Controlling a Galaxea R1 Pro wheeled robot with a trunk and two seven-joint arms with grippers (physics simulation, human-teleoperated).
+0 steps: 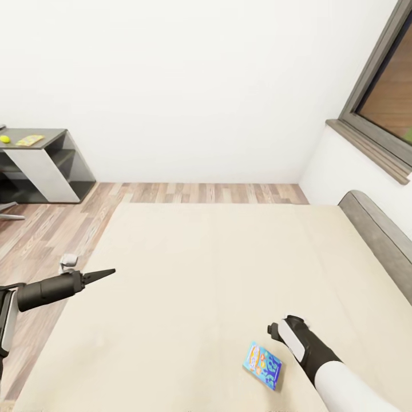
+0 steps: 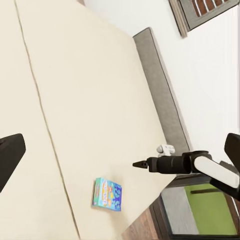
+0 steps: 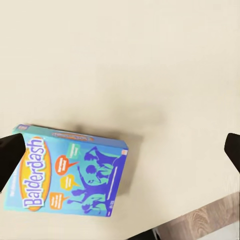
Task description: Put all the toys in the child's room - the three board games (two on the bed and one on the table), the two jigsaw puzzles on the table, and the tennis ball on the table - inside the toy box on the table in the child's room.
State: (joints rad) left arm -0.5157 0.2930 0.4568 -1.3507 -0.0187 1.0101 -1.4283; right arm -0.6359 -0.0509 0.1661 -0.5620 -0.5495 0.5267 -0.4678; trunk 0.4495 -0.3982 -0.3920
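A small blue board game (image 1: pixel 262 365) (image 2: pixel 106 194) (image 3: pixel 70 172), printed "Balderdash", lies flat on the cream bed (image 1: pixel 206 286) near its front edge. My right gripper (image 1: pixel 274 331) (image 2: pixel 136 164) (image 3: pixel 122 152) hovers just above and beside it, open, with the box between and below its fingertips (image 3: pixel 12 155). Over the bed's left edge my left gripper (image 1: pixel 106 273) (image 2: pixel 122 150) is open and holds nothing. Far left, the table (image 1: pixel 48 136) carries the tennis ball (image 1: pixel 5 138) and a jigsaw puzzle (image 1: pixel 30 139). The toy box is out of view.
A grey padded headboard (image 1: pixel 377 240) (image 2: pixel 160 85) runs along the bed's right side. The grey-framed window (image 1: pixel 380 97) sits in the right wall. Wood-plank floor (image 1: pixel 46 229) lies between the bed and the desk, with a chair leg (image 1: pixel 8 209) at far left.
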